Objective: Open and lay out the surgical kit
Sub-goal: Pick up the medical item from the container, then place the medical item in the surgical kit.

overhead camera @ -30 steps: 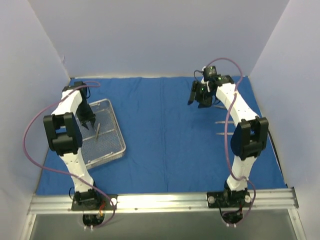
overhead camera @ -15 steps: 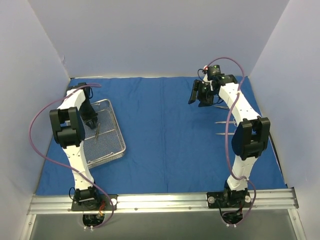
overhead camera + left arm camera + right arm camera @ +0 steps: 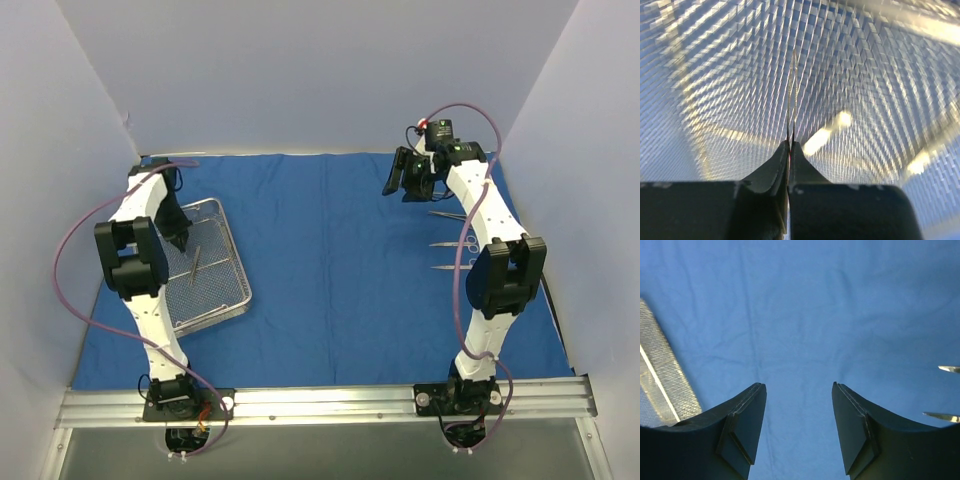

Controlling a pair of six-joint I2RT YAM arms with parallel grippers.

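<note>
Left fingers (image 3: pixel 771 172) on instrument (image 3: pixel 792 95) in tray (image 3: pixel 880 75)

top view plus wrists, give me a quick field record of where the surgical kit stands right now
wrap: blue wrap spread flat across the table
tray: wire-mesh tray on the wrap, left side
left gripper: shut on a thin instrument inside the tray
right gripper: open, empty, above bare wrap at far right
laid out: three instruments visible on the wrap at right, side by side

Shiny wire-mesh metal tray (image 3: pixel 215 285), matt blue cloth (image 3: pixel 340 280)
</note>
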